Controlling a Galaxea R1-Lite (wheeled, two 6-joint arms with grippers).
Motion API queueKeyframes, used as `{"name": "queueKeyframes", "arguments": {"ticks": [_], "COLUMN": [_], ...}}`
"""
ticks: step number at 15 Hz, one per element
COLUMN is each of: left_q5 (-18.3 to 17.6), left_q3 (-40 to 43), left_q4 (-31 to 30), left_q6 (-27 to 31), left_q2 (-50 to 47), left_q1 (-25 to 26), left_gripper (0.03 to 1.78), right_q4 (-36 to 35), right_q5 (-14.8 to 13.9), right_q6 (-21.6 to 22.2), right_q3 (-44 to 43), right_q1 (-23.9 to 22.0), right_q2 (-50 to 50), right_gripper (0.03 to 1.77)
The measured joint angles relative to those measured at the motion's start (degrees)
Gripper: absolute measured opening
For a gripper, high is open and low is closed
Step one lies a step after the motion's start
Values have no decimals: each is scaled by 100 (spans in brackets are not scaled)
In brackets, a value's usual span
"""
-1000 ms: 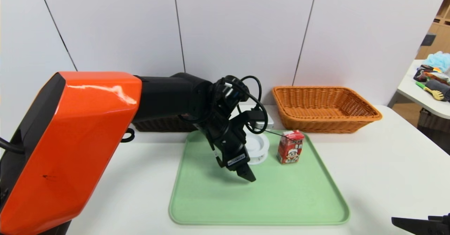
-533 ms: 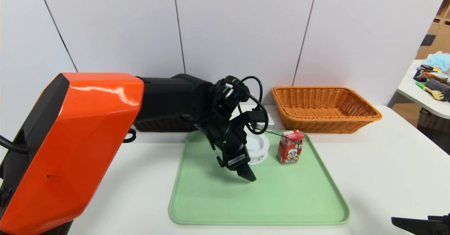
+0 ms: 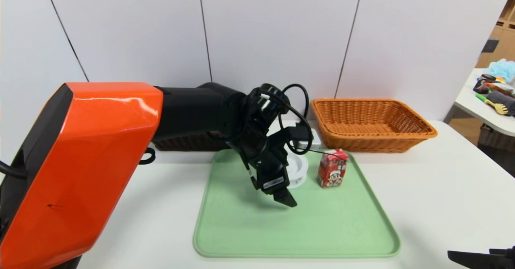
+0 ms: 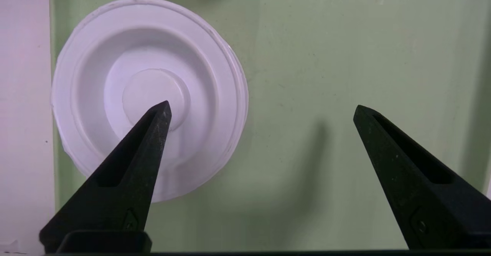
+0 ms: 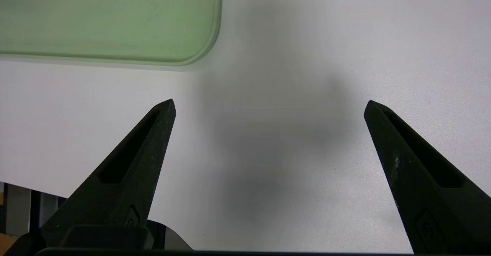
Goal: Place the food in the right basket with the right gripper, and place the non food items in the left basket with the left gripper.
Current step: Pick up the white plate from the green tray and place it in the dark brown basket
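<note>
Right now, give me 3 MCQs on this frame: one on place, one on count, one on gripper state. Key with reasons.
1. Where does the red drink carton stand?
A. in the orange-tan basket
B. on the green tray
C. on the bare table

2. How many items rest on the green tray?
A. two
B. three
C. four

3. How is the left gripper?
A. shut on the white disc
B. shut and empty
C. open, holding nothing

Key:
1. B: the carton is upright on the tray, in front of the empty orange-tan basket.
2. A: only the carton and the white disc lie on it.
3. C: the left wrist view shows the fingers spread wide above the tray, one tip over the disc, nothing between them. The right gripper is parked open over the table off the tray's corner.
</note>
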Motion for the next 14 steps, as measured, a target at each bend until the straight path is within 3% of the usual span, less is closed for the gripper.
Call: {"name": "queueKeyframes", "arguments": {"ticks": [6, 14], "left_q5": [161, 317], "left_q3": [-30, -30], "left_q4": [56, 213], "left_q6": [584, 369], "left_q2": [7, 72], "left_q1": [-94, -144], "left_gripper": [169, 169], "right_q4": [0, 2], "right_q5": [9, 11], "right_q6": [-2, -2], "right_q3": [44, 63], "right_q1": [2, 0], "right_q2": [0, 0], "right_gripper": [170, 170]}}
